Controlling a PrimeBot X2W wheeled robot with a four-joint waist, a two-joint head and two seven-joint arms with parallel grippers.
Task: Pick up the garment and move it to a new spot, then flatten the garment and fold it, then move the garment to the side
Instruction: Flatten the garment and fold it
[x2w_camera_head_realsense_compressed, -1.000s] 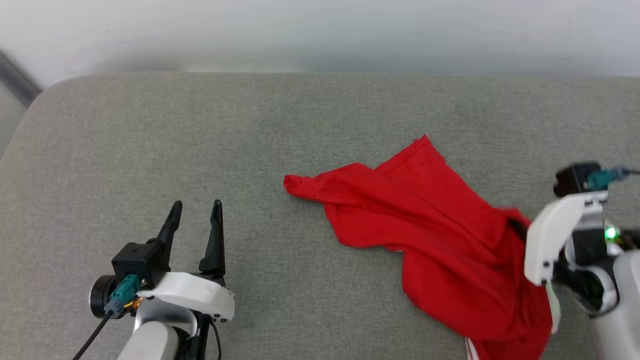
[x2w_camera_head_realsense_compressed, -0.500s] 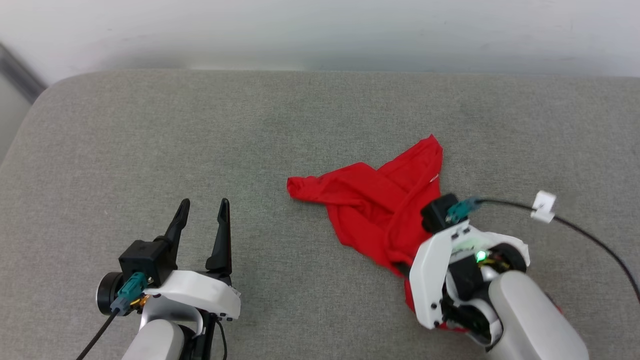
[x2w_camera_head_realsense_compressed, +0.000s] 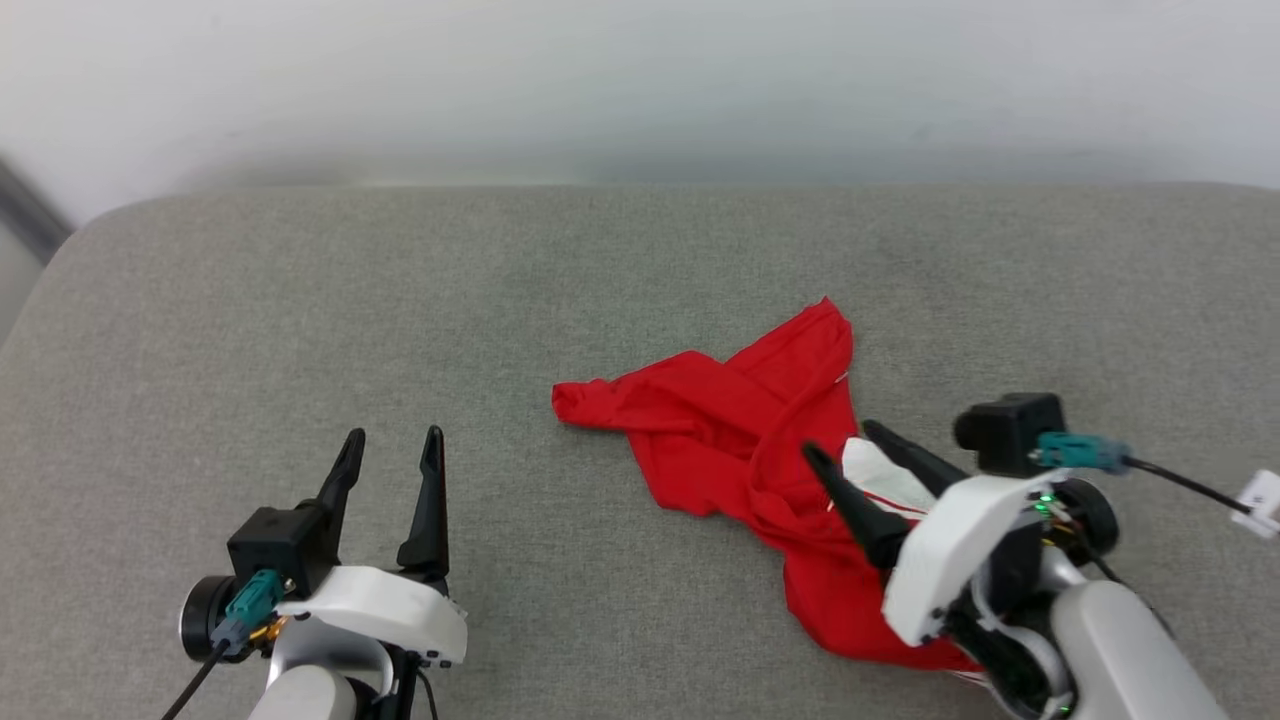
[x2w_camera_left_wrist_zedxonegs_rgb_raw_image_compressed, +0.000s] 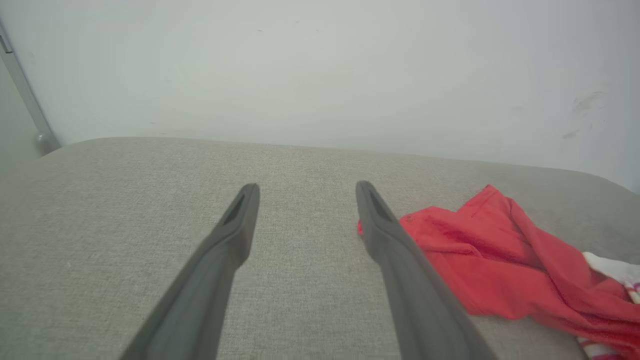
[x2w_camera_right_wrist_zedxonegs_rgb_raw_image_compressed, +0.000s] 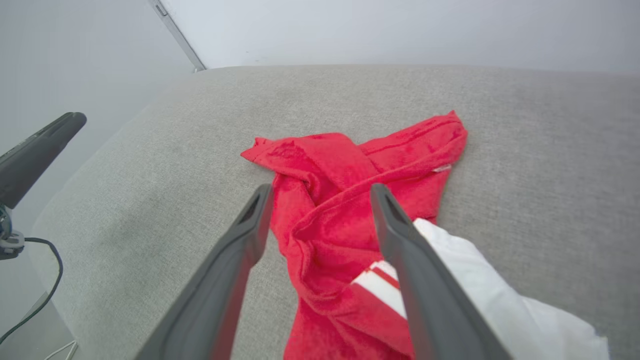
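The garment (x2w_camera_head_realsense_compressed: 720, 430) is a red shirt lying crumpled on the grey padded surface, right of centre, with a white sleeve (x2w_camera_head_realsense_compressed: 885, 478) and striped trim showing at its near end. My right gripper (x2w_camera_head_realsense_compressed: 837, 440) hovers open just over that near end, nothing between its fingers. In the right wrist view the right gripper (x2w_camera_right_wrist_zedxonegs_rgb_raw_image_compressed: 321, 187) has its jaws spread either side of a red fold of the garment (x2w_camera_right_wrist_zedxonegs_rgb_raw_image_compressed: 320, 235). My left gripper (x2w_camera_head_realsense_compressed: 392, 435) stands open at the lower left, well clear of the cloth. In the left wrist view the left gripper (x2w_camera_left_wrist_zedxonegs_rgb_raw_image_compressed: 306, 187) is open, with the garment (x2w_camera_left_wrist_zedxonegs_rgb_raw_image_compressed: 490, 250) off to its right.
The grey padded surface (x2w_camera_head_realsense_compressed: 600, 260) ends at a pale wall along the far side, with a rounded corner at the far left. A black cable with a white tag (x2w_camera_head_realsense_compressed: 1262, 490) trails from my right wrist. Bare fabric lies between my left gripper and the garment.
My right gripper carried the garment's end leftwards, then opened and let it go. The cloth now lies bunched in a smaller heap. The left arm has not moved.
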